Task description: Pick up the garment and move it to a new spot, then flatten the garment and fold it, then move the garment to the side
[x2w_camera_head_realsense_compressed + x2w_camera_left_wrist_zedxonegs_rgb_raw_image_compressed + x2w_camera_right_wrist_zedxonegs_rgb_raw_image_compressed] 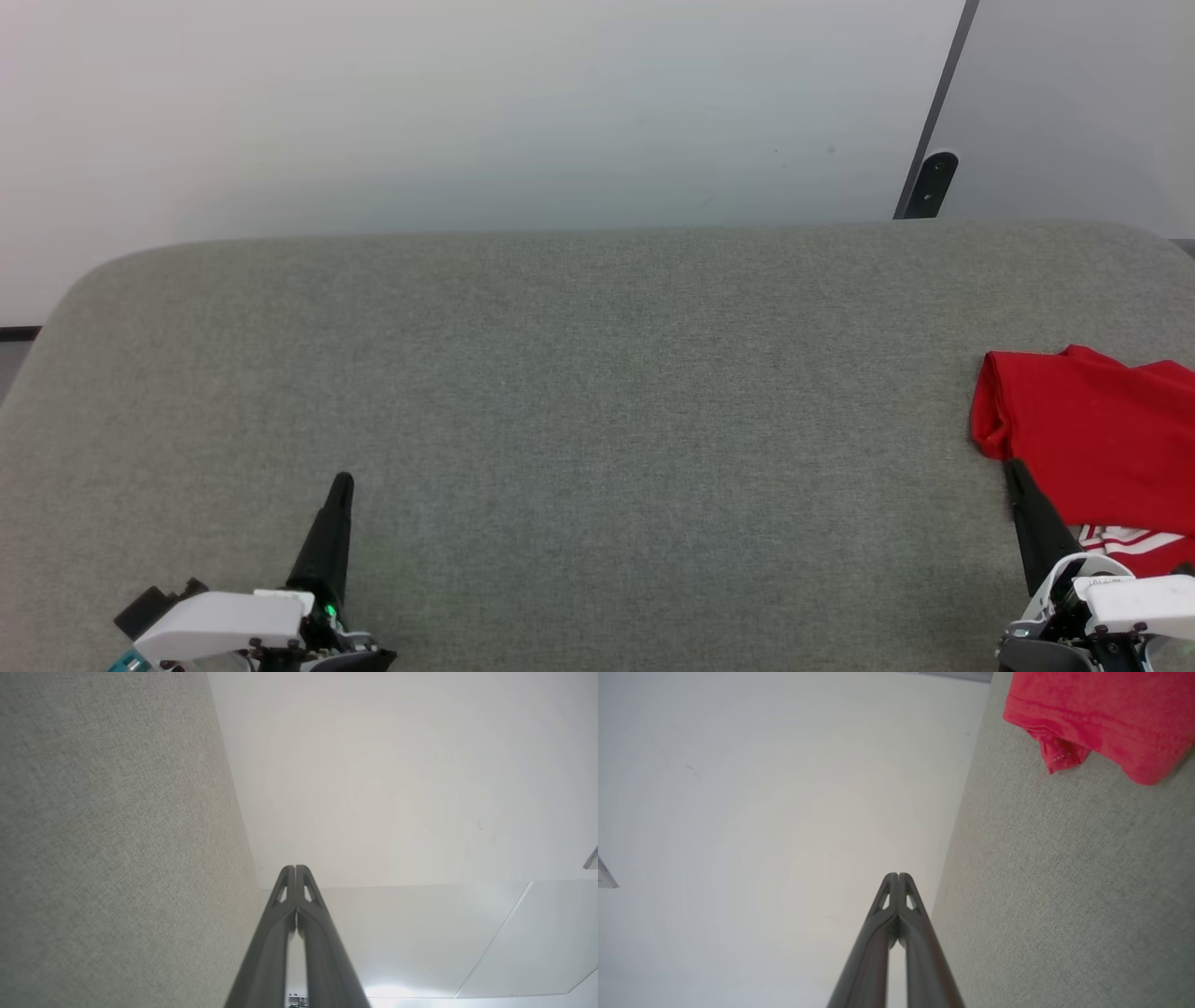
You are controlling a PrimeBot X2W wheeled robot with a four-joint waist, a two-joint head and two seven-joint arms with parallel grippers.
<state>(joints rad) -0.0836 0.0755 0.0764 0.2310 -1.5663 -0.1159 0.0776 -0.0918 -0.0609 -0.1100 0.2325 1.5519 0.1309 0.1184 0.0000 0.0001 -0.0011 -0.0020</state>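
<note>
The garment (1097, 439) is a red shirt lying folded at the far right of the grey table (579, 392), with a strip of white striped trim at its near edge; part of it runs past the picture's right side. In the right wrist view its red hem (1101, 714) lies at the top right. My right gripper (1010, 467) is shut and empty, its tip just at the garment's near left edge; whether it touches the cloth I cannot tell. My left gripper (343, 481) is shut and empty over bare table at the lower left.
A pale wall (467, 112) rises behind the table's rounded far edge. A dark bracket (934, 182) stands at the back right beside a wall panel seam. Grey table cloth stretches between the two grippers.
</note>
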